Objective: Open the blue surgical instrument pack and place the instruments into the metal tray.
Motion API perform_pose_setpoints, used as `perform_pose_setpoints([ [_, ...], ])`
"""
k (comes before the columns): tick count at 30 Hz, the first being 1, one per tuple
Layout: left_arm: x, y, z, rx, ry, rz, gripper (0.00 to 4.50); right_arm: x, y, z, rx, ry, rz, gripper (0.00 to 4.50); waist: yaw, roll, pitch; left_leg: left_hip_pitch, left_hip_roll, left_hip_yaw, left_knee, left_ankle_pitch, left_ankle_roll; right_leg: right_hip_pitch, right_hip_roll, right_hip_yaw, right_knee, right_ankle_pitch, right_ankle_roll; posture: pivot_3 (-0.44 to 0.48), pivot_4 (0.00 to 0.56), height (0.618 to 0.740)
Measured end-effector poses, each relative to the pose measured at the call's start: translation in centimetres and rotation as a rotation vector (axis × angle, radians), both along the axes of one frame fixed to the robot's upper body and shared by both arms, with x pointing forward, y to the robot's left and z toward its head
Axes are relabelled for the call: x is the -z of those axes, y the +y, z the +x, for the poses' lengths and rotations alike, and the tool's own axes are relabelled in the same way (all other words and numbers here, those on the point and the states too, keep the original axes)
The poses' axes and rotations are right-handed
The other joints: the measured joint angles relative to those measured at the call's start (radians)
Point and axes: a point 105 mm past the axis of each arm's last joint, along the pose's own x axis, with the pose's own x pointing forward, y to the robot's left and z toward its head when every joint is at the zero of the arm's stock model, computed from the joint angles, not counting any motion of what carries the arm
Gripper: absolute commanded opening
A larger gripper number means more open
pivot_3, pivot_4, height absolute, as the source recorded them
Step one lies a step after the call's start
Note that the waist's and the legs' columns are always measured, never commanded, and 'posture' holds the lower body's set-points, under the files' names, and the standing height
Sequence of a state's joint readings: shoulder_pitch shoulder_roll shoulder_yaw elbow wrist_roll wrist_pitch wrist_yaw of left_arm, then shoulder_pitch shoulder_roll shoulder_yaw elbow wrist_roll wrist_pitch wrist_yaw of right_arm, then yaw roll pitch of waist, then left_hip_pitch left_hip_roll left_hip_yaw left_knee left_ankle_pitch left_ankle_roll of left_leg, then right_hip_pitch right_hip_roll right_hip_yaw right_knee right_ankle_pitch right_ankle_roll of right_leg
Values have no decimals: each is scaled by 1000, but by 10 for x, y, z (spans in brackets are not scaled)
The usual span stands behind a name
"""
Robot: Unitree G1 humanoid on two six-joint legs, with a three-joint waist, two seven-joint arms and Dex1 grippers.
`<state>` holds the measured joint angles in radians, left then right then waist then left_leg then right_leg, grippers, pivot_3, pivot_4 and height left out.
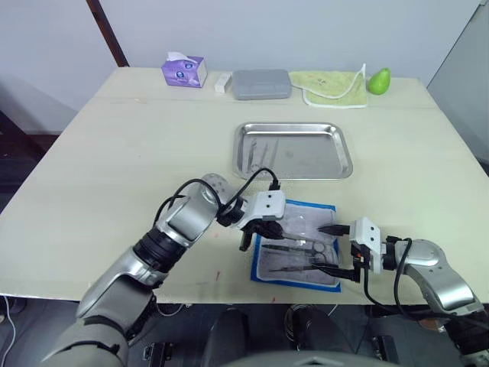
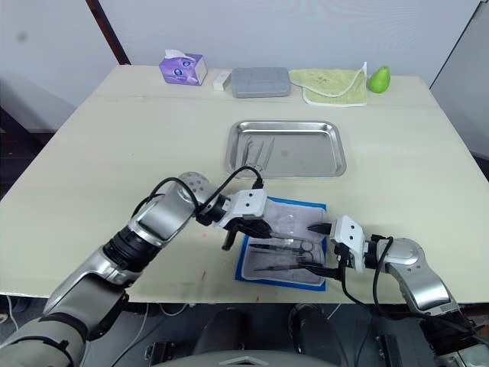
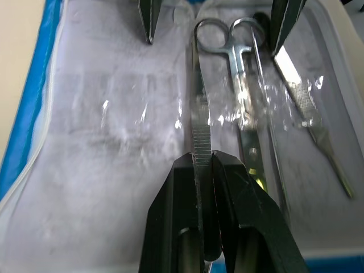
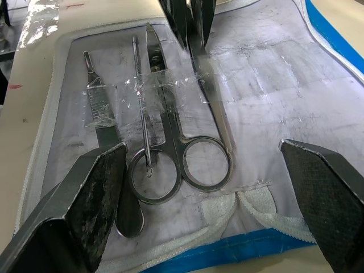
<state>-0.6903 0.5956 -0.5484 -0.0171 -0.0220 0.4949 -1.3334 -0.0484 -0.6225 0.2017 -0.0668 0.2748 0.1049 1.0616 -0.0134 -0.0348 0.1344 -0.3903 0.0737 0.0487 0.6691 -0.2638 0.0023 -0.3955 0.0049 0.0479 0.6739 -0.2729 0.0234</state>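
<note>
Instruments [image 1: 294, 248], thin silvery steel scissors, forceps and probes, lay in the head views on the clear inner face of the flat blue surgical instrument pack [image 1: 267, 275], directly under the left gripper [image 1: 263, 233] and just ahead of the right gripper [image 1: 336, 251]. The shallow shiny stainless-steel metal tray [image 1: 344, 170] sat beyond both grippers, farther up the pale wooden table [image 1: 114, 153]. Behind the tray stood a grey rounded case [image 1: 261, 84], a purple tissue box [image 1: 183, 70], a green cloth [image 1: 332, 86] and a green pear-shaped object [image 1: 379, 79], against a plain white wall.

From the left wrist, the left gripper's black fingers [image 3: 170, 210] were clamped on a ridged flat steel handle [image 3: 199, 125], with the scissor rings just past it. Clear tape [image 3: 250, 108] crossed the tools; my judgement was that lifting could drag the neighbours or the whole pack along, or the narrow handle could slip out.

From the right wrist, the right gripper's fingers [image 4: 85, 205] stood wide apart and empty, straddling the scissor rings [image 4: 182, 165]. If it did not pin the pouch, the pack might rise with the tool.
</note>
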Motion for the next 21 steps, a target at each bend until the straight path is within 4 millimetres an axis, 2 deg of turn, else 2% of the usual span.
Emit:
perform_pose_setpoints([
  [12,-7,17,1,-8,-3,39,50,0,2,1,-10,0,-5,4500,-2,0,0,1,0,1,0,0,0,0,1,2,1,0,0,0,150,738],
  [21,-24,50,3,-60,-21,56,50,0,3,2,-19,2,-8,4500,-3,-1,0,4,1,2,-1,0,0,0,1,4,3,-1,-2,0,150,738],
])
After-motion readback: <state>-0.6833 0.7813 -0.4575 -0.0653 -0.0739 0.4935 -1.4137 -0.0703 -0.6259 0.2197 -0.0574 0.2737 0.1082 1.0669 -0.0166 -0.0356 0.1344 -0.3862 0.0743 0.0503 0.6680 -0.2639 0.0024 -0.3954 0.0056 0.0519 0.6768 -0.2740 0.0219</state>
